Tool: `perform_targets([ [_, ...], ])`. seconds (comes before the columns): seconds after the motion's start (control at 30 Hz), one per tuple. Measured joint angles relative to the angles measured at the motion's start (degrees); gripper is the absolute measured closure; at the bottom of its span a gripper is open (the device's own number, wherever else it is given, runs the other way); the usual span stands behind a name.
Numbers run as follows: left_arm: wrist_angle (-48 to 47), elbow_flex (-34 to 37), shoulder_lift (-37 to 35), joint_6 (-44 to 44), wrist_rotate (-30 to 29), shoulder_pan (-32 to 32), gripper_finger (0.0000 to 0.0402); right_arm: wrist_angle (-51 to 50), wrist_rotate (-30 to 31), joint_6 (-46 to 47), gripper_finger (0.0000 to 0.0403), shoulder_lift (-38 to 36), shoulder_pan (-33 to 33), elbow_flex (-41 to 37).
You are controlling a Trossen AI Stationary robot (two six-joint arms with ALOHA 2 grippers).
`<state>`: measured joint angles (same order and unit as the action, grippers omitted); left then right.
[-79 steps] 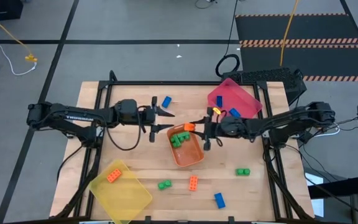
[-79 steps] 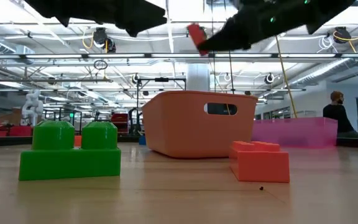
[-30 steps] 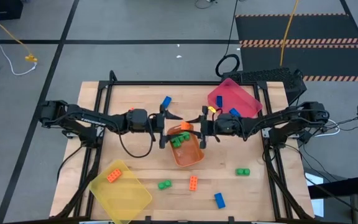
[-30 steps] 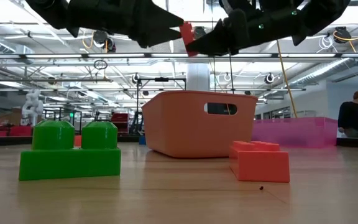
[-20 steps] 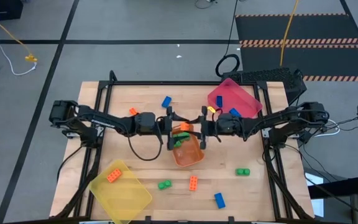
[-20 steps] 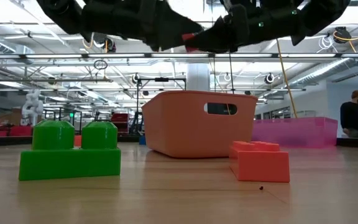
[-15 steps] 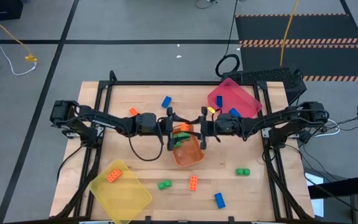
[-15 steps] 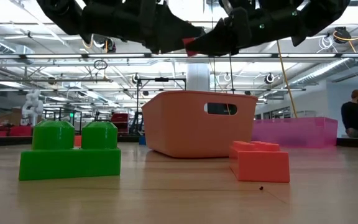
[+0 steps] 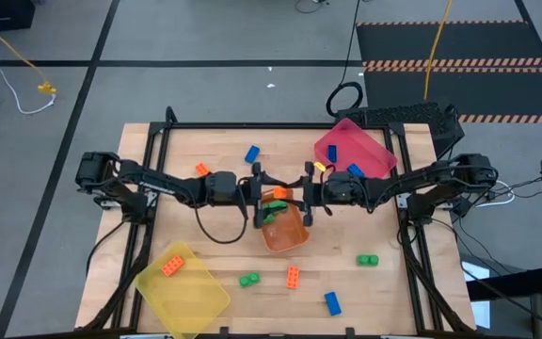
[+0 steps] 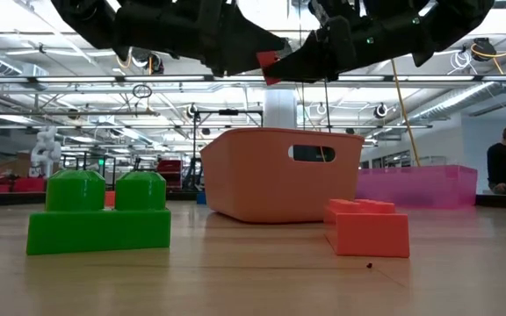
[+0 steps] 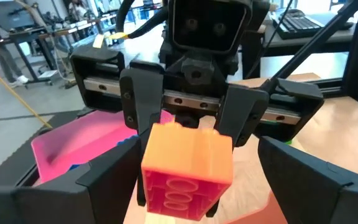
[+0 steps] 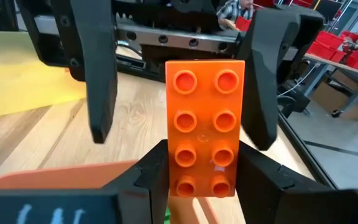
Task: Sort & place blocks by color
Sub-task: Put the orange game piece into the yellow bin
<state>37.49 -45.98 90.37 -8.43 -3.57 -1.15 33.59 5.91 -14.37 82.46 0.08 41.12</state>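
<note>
An orange studded block (image 9: 278, 192) hangs in the air over the far end of the orange tray (image 9: 288, 234). My right gripper (image 9: 295, 195) is shut on it, coming from the table's right. My left gripper (image 9: 263, 195) faces it from the left and is open. Its two fingers (image 12: 99, 81) stand on either side of the block's free end (image 11: 188, 163) with gaps showing. In the low view the block (image 10: 269, 61) sits high between both grippers. Green blocks (image 9: 271, 213) lie in the orange tray. My right gripper (image 12: 202, 158) pinches the orange block between its two fingers, on the long sides of its lower end. The fingers come level from the table's right and lie across the upright block. It is lifted clear, its free end sticking up.
A yellow tray (image 9: 184, 292) at the near left holds an orange block (image 9: 171, 266). A pink tray (image 9: 354, 151) at the far right holds a blue block (image 9: 354, 171). Loose blocks lie on the table: blue (image 9: 251, 153), orange (image 9: 200, 169), green (image 9: 249, 280), orange (image 9: 293, 277), blue (image 9: 332, 302), green (image 9: 368, 260).
My left gripper has moved toward the table's right, closing in on the held orange block until its open fingers flank the block's free end. Its fingers are now closing. The right gripper and the block have stayed in place.
</note>
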Motion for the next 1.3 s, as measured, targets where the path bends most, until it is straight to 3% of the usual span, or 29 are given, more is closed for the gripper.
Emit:
perform_targets([
  [0.13,-0.32,0.0,0.0,0.55,-2.75,-0.61,0.0139,0.16,-0.06,0.0,0.027,0.0,0.0,0.0],
  [0.3,-0.52,0.0,-0.07,-0.29,-3.57,-0.59,0.0255,0.11,-1.12,0.91,0.027,0.0,0.02,0.0],
  [0.43,-0.76,0.0,-0.07,-0.96,-3.89,-0.71,0.0257,0.11,-3.98,1.9,0.026,0.0,-0.02,0.0],
  [0.67,-1.03,0.02,-3.37,1.71,-6.53,-0.6,0.0257,0.29,-1.29,2.41,0.0138,-0.02,0.03,0.0],
  [0.8,-8.6,0.0,-9.42,3.51,-11.21,-1.36,0.0257,-0.49,1.61,1.84,0.0098,-0.02,0.02,0.0],
  [1.03,-36.59,-4.18,-21.87,17.04,-17.75,-6.28,0.0258,-0.37,9.68,-2.62,0.0077,-0.03,0.02,0.0],
  [1.17,-55.46,-8.19,-23.73,33.3,-16.14,-10.72,0.0258,0.0,15.32,-5.32,0.0079,-0.85,-0.02,0.02],
  [1.3,-64.8,-10.0,-23.74,45.14,-11.04,-16.83,0.0258,0.46,19.71,-7.68,0.008,-1.83,-0.13,0.02],
])
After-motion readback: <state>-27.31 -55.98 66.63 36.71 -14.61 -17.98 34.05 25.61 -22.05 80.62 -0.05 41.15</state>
